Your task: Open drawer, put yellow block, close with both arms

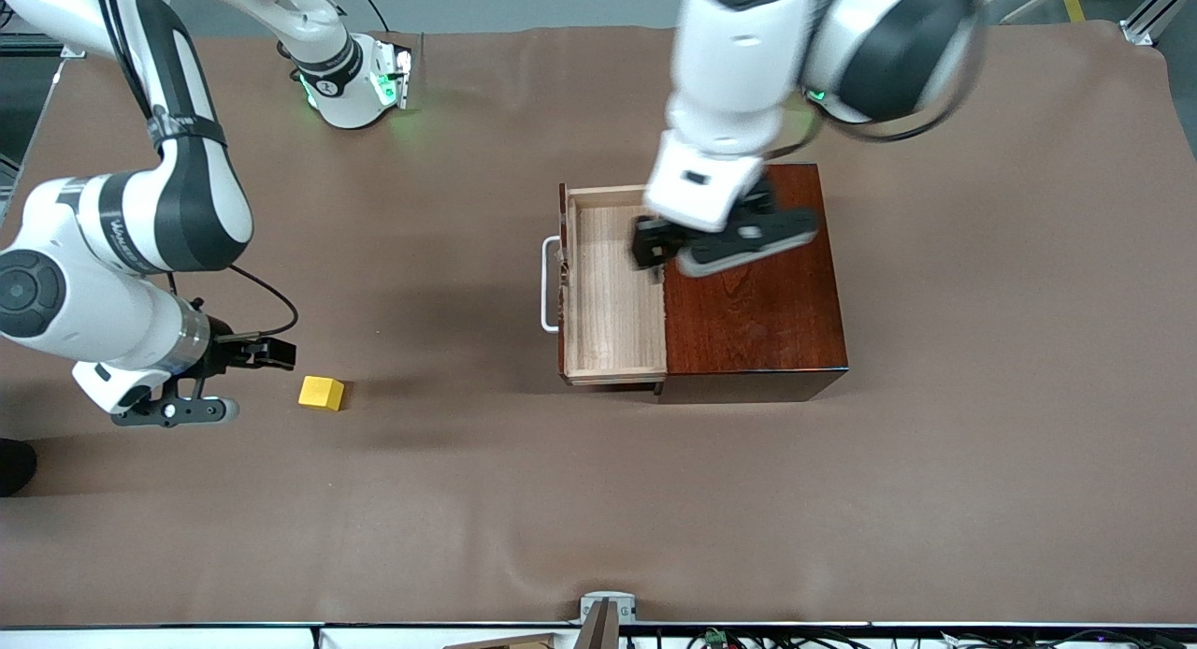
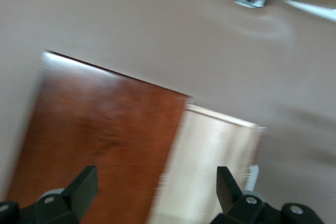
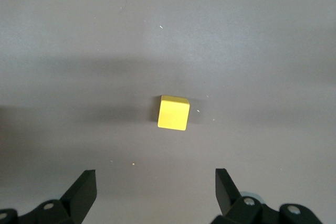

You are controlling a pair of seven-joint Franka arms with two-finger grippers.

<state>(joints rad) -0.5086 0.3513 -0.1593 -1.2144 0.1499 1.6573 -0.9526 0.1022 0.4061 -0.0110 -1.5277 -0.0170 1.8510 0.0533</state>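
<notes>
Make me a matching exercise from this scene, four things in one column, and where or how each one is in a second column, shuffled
Things:
1. drawer
2. yellow block
3. left gripper
4. right gripper

Places or states:
A. open, beside the block, toward the right arm's end
B. pulled out, nothing inside
C. open, over the wooden box and drawer
D. lying on the brown table cover

Pairs: 1-B, 2-D, 3-C, 4-A

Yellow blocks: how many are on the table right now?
1. The small bright yellow cube lies on the brown table cover toward the right arm's end, just beside the right end effector; none shows in the open drawer.
</notes>
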